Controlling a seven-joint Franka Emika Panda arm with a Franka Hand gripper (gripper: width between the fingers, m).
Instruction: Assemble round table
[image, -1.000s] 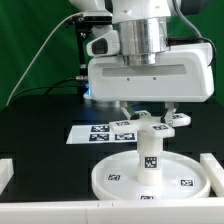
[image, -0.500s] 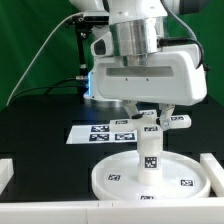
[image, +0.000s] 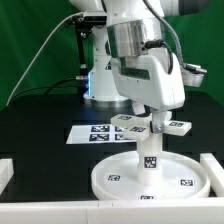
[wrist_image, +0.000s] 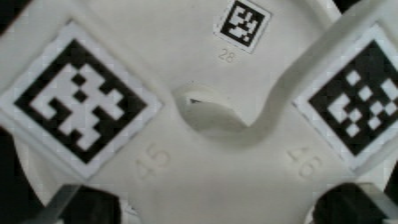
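- Round disc (image: 150, 176) low in the frame, right of centre, flat on the black table (image: 40, 125); raised rim, its near edge hidden by the white rail in front, square tags on its face.
- Short post (image: 149, 150) upright at the disc's middle, a tag on its near side.
- Cross-shaped base (image: 150, 124) on top of the post, arms spread level, tags facing up; one arm reaching toward the frame's right edge, well above the disc.
- In the wrist view, cross-shaped base (wrist_image: 196, 110) filling nearly the whole picture, three tags visible, a small dimple near the centre.
- Gripper (image: 148, 104) directly above the base, turned at an angle, its body hiding all but one finger in the exterior view; dark fingertips (wrist_image: 80, 205) only just visible at the wrist picture's lower corners, so cannot tell whether open or closed on anything.
- Marker board (image: 95, 132) flat on the table behind the disc, centre-left of the frame, partly hidden by the post and base.
- White rail (image: 5, 172) at the lower left edge, another white rail (image: 217, 165) at the lower right, close beside the disc's rim; little room on that side.
- Bare black table to the left of the disc, up to the left rail.
- Robot's pedestal (image: 100, 85) behind the marker board; green curtain (image: 30, 40) across the back.
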